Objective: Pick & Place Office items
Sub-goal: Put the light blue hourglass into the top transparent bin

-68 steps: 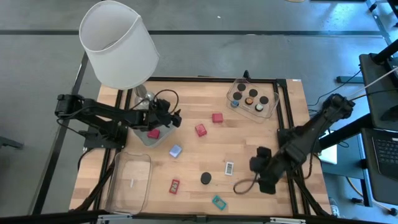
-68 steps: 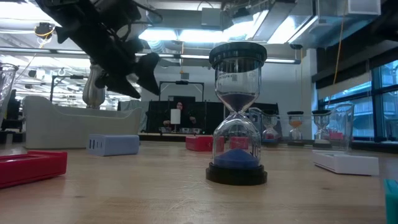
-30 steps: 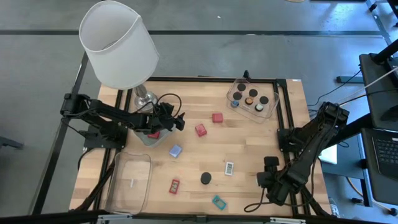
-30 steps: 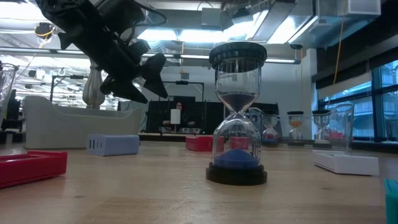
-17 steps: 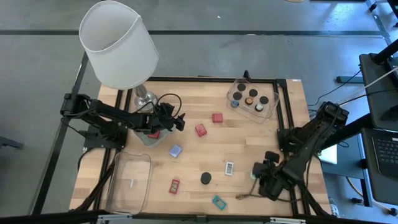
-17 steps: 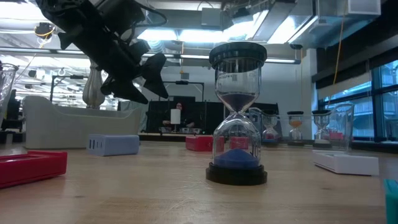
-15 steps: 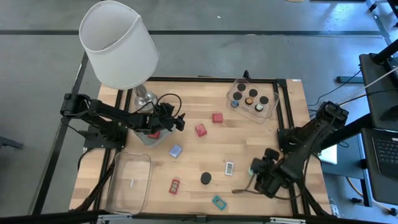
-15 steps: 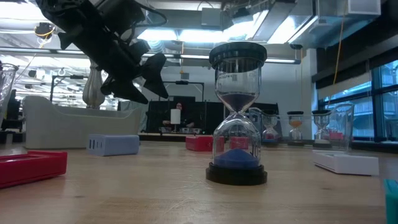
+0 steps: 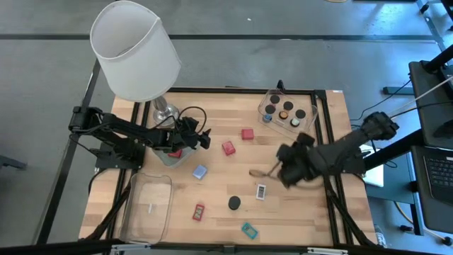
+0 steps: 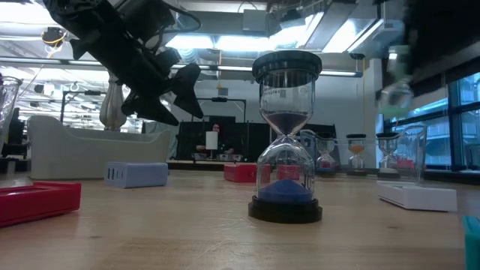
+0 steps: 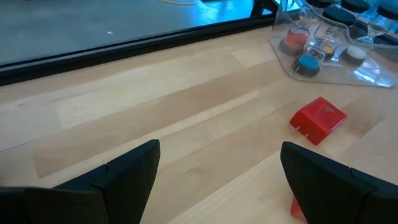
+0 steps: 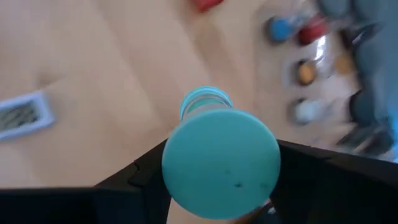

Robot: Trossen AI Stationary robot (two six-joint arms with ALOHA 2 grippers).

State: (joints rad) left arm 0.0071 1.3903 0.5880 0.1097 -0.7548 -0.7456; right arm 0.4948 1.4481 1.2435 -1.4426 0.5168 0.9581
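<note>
**Right fingers clamped on a teal-capped hourglass over the desk**

My right gripper has its fingers closed on a small hourglass with a teal end cap; through the wrist camera the round cap fills the middle of the picture, with the glass body just behind it. From above, the right gripper is blurred over the right half of the desk, between the clear tray of hourglasses at the back right corner and the white-labelled piece lying flat nearer the front. I cannot make out the held piece clearly in that view.

My left gripper has its fingers spread wide and holds nothing. It hangs above the desk just beside the lamp base, pointing toward a red block, and past that block I see the tray with its blue-, red- and white-topped hourglasses. From overhead the left gripper sits under the white-shaded lamp, near another red piece resting by the lamp foot.

Loose on the desk: two red blocks and in the middle, a pale blue block below them, a flat red piece, a dark-capped hourglass standing upright near the front, and a teal piece at the front edge. An empty-looking clear tray lies at the front left.

At desk height, the dark-capped hourglass stands close to the camera with blue sand in its lower bulb.
</note>
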